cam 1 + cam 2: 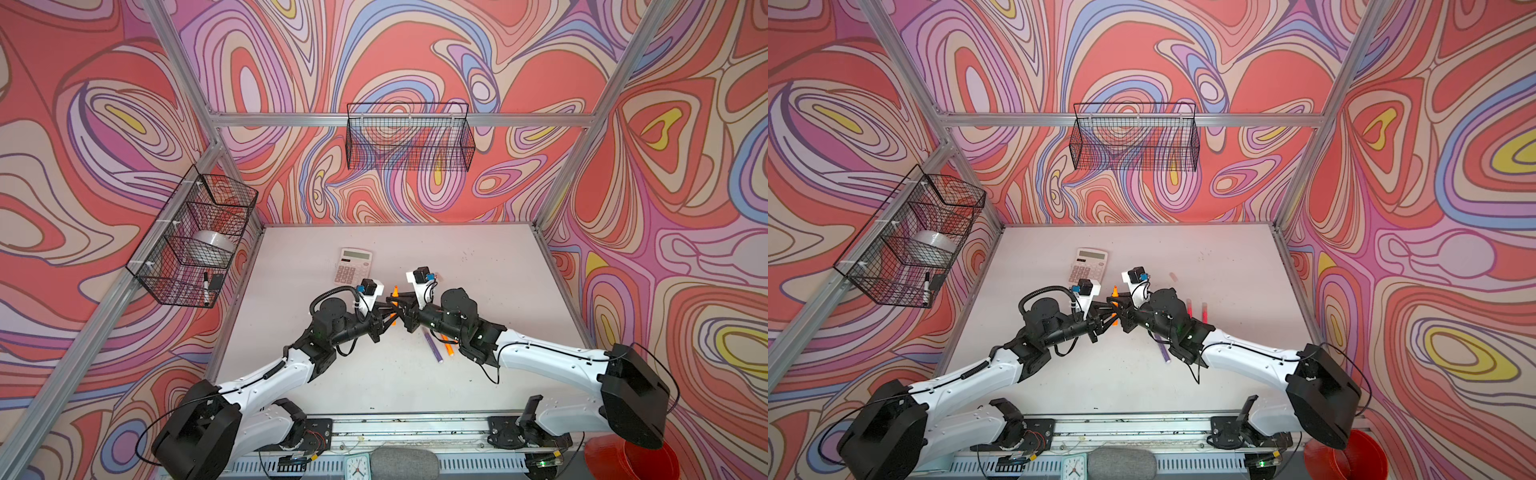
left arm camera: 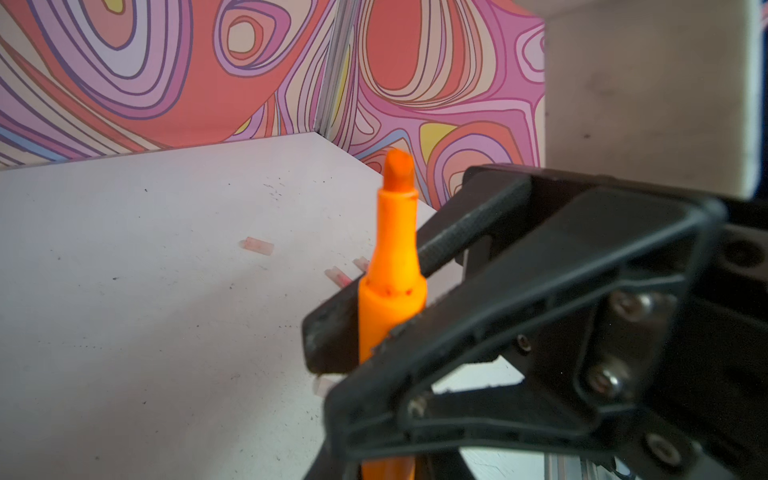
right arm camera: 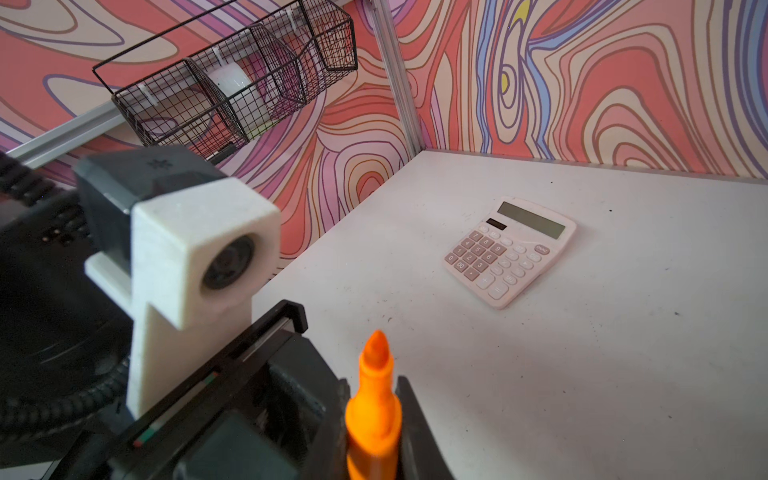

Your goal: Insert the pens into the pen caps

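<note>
Swirly pink walls [image 1: 415, 54] stand around a pale bench [image 1: 457, 257]. At its middle the right pincer [image 3: 372, 409] is closed tight on an orange pen [image 2: 395, 266], tip up. The left pincer [image 1: 388, 311] is closing too, with the pen between its jaws. A small cap [image 2: 257, 246] lies to the right.

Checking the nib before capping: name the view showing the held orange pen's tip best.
Left wrist: the orange pen is close, its chisel tip clear. Right wrist shows the tip edge-on, blurrier; both top views show only an orange sliver.
</note>
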You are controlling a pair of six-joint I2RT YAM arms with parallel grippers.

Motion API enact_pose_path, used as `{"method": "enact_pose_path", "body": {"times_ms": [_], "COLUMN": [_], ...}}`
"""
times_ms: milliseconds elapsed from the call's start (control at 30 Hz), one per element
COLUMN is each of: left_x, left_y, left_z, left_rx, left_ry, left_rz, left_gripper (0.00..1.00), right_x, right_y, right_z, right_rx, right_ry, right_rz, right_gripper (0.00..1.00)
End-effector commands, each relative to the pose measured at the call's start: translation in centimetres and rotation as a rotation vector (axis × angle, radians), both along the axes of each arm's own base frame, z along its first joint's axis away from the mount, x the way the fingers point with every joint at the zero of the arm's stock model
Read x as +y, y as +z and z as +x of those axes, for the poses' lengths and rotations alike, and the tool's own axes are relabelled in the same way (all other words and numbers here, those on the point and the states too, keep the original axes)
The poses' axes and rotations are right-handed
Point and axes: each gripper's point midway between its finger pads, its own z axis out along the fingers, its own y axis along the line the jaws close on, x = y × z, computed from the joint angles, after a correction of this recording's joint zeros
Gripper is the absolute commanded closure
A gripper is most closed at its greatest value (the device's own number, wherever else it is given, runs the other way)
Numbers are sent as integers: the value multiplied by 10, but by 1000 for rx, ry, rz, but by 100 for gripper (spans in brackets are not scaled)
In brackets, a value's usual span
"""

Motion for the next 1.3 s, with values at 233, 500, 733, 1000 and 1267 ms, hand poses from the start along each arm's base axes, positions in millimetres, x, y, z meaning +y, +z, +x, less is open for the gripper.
{"method": "enact_pose_path", "body": {"times_ms": [233,500,733,1000,1267], "left_x": [7,50,47,42,42], "left_y": [17,-7,-2,3,4], "left_z": [7,44,41,38,37], "left_rx": [-64,3,-6,-4,-2], "left_ry": [68,333,303,271,268], "left_rz": [-49,-16,8,-7,-11], "left_gripper": [100,100,100,100,100], "right_x": [-17,-79,-161,-159,-165], "right_y": [-15,-15,-68,-140,-192], "right_z": [9,40,101,147,165], "right_rx": [53,65,270,482,615], "right_ry": [-117,-390,-675,-671,-683], "right_rz": [-37,-60,-156,-305,-350], "right_gripper": [46,35,35,77,94]}}
